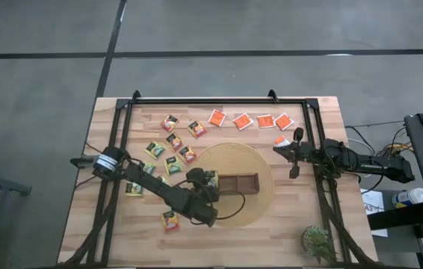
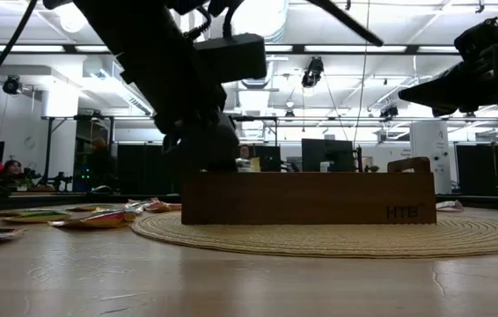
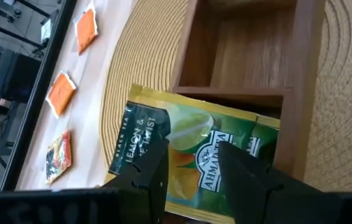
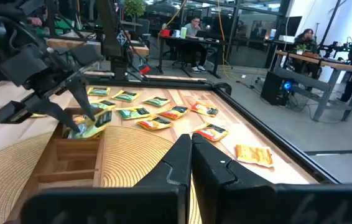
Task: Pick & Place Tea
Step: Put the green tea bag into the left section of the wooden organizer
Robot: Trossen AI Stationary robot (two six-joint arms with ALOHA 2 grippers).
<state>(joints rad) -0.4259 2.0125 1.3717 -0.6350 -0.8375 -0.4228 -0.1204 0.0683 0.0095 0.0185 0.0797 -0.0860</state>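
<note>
Left gripper [image 3: 191, 171]: jaws part open over a green-and-yellow flat square tea sachet [image 3: 191, 155], directly above the brown wooden tray's [image 3: 300, 93] end compartment. Placing step; next, presumably, back away. Right gripper [image 1: 295, 155], jaws together, waits aside.

Tray [image 1: 240, 182] on round mat [image 1: 260, 166], mid-table; sachets [image 1: 173, 142] scattered left of mat, more [image 1: 250, 120] behind it.

Bright ceiling lights, backlit silhouettes, blurred foreground
</note>
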